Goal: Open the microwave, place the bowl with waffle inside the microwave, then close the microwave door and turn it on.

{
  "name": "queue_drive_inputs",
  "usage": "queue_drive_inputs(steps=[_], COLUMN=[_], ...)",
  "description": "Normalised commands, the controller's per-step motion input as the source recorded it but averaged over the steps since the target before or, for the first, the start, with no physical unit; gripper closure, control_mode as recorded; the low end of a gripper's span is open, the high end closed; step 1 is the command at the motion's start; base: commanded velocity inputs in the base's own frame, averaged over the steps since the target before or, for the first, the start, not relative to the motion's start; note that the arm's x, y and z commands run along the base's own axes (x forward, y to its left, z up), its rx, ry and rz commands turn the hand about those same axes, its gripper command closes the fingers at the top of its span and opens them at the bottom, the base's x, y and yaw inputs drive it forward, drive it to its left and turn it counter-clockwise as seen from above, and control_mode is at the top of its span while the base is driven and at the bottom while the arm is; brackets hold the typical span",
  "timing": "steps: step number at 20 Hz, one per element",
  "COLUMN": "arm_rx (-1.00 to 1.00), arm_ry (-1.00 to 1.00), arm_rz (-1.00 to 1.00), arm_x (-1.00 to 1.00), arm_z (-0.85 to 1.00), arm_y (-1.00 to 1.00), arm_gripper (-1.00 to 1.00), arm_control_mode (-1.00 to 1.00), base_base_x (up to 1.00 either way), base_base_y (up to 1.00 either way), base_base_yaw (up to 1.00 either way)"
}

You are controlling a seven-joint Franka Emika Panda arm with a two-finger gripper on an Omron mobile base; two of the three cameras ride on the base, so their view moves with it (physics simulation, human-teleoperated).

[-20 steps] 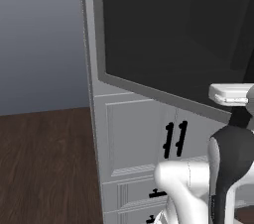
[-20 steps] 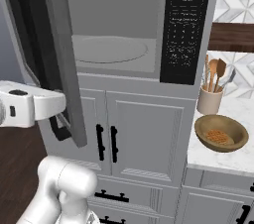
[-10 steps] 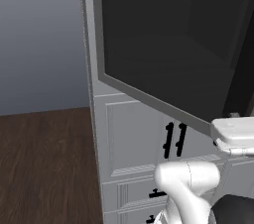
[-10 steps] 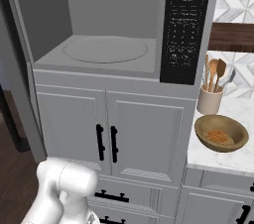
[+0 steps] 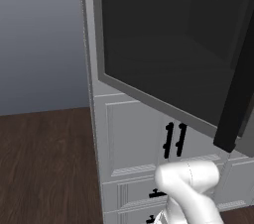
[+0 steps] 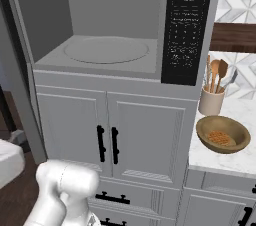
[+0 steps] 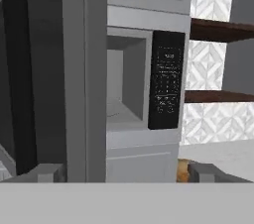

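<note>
The microwave [image 6: 115,25] stands open, its grey cavity and round turntable [image 6: 106,50] bare, with the black control panel [image 6: 187,25] on its right. The microwave door [image 5: 163,54] is swung wide towards the cameras; its black bar handle [image 5: 238,89] hangs at the right of the left base view. The bowl with waffle [image 6: 222,134], tan-brown, sits on the white counter to the right of the microwave. In the hand view my gripper [image 7: 128,173] is open, fingertips [image 7: 47,172] wide apart with nothing between them, facing the door's edge [image 7: 74,69] and the cavity [image 7: 126,79].
A beige jar of wooden utensils [image 6: 212,97] stands just behind the bowl. Grey cabinet doors with black handles [image 6: 107,145] are below the microwave. A dark wooden shelf [image 6: 235,37] runs along the patterned wall. Dark wood floor [image 5: 44,163] lies to the left.
The door has swung from partly open to wide open. My gripper has opened and left the handle, and the hand has dropped out of the left base view.
</note>
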Motion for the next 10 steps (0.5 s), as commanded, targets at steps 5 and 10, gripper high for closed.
queue_drive_inputs(steps=[5,10], arm_rx=[0.28,0.41], arm_ry=[0.04,0.25], arm_rz=[0.31,0.31], arm_x=[0.12,0.52], arm_z=[0.03,-0.06], arm_y=[-0.99,-0.64], arm_gripper=[-1.00,-1.00], arm_control_mode=[-1.00,-1.00], base_base_x=[0.00,0.00], base_base_y=[0.00,0.00], base_base_yaw=[0.00,0.00])
